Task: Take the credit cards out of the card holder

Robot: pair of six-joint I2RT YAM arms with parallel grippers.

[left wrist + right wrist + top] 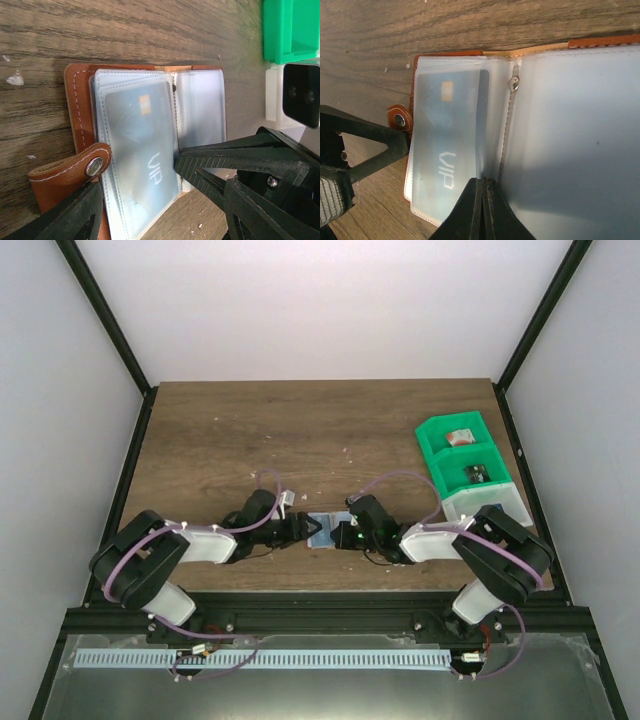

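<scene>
The holder (80, 100) lies open on the bench (75, 30), close to the near edge and right between my two arms. Its brown side is down and its clear pockets (200, 110) face up. My left end effector (297, 529) is spread wide, with one finger by the brown strap (65, 172) and the other finger out past the far side of the pockets. It is not holding anything. My right end effector (483, 195) is squeezed all the way shut. Its tip rests on the pockets near the middle of the holder, and I think it is pinning the holder down so it cannot slide. I cannot tell if a thin bit of pocket is caught in the tip. One card (142, 145) is plain to see. It is pale blue-grey with "VIP" on it, and it sits mostly inside the top pocket on the strap side. Its edge toward the fold pokes out a little. More pockets are stacked under that one, but I cannot see if they hold cards. The pocket on the other side looks empty to me. Over to my right are green bins (455, 455) with a small thing in each, too tiny for me to say if they are cards. So I think the job is not done: this card has to come out, and the pockets below need checking too.
</scene>
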